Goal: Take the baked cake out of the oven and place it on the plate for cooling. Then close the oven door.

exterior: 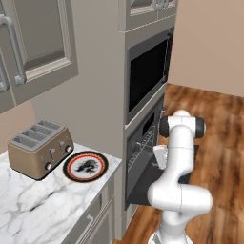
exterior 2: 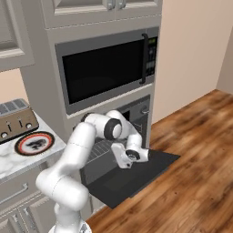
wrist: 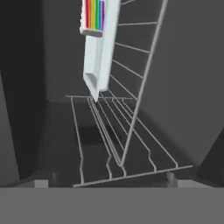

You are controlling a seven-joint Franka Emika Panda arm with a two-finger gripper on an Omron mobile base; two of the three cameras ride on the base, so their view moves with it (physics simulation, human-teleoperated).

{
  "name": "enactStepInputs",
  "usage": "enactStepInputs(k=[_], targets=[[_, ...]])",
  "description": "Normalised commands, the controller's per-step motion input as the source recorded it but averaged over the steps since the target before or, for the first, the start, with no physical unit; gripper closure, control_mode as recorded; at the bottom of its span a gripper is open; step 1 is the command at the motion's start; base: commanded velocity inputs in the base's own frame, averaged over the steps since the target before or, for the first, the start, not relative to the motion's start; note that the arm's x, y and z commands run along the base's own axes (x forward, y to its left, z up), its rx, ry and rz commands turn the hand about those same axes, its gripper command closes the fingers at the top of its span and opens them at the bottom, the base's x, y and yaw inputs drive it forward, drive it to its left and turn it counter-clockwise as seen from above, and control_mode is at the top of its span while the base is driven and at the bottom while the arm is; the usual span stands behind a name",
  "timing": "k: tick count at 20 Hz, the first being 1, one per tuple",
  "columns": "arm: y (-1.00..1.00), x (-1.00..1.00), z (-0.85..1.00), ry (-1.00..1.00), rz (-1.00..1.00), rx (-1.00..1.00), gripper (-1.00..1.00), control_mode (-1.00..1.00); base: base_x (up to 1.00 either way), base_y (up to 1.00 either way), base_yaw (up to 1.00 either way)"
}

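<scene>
One plate [exterior: 86, 166] on marble counter [exterior: 28, 200]; wood floor [exterior 2: 191, 182]; pincer [exterior 2: 122, 160] wide open, empty.

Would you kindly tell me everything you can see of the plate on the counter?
The plate is round, with a black rim, a red-orange ring inside it and a white centre bearing a dark pattern. It looks glazed, like ceramic. It lies flat on the white marble counter near the counter's front corner, close beside the beige toaster; whether the two touch cannot be told. Nothing lies on it. In the right base view it appears at the left edge, just in front of the toaster.
</scene>
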Motion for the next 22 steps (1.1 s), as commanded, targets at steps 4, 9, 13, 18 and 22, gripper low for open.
enactStepInputs(k=[4, 9, 13, 18, 22], targets=[[0.2, 0.81, -0.39, 0.04, -0.01, 0.03, -1.0, -1.0, 0.0, 0.0, 0.0], [0.2, 0.73, -0.3, 0.01, -0.01, 0.04, -1.0, -1.0, 0.0, 0.0, 0.0], [0.28, 0.69, -0.53, 0.0, -0.06, 0.0, -1.0, -1.0, 0.0, 0.0, 0.0], [0.09, 0.58, -0.51, 0.0, -0.09, 0.0, -1.0, -1.0, 0.0, 0.0, 0.0], [0.02, 0.59, -0.22, 0.0, -0.1, 0.0, -1.0, -1.0, 0.0, 0.0, 0.0]])
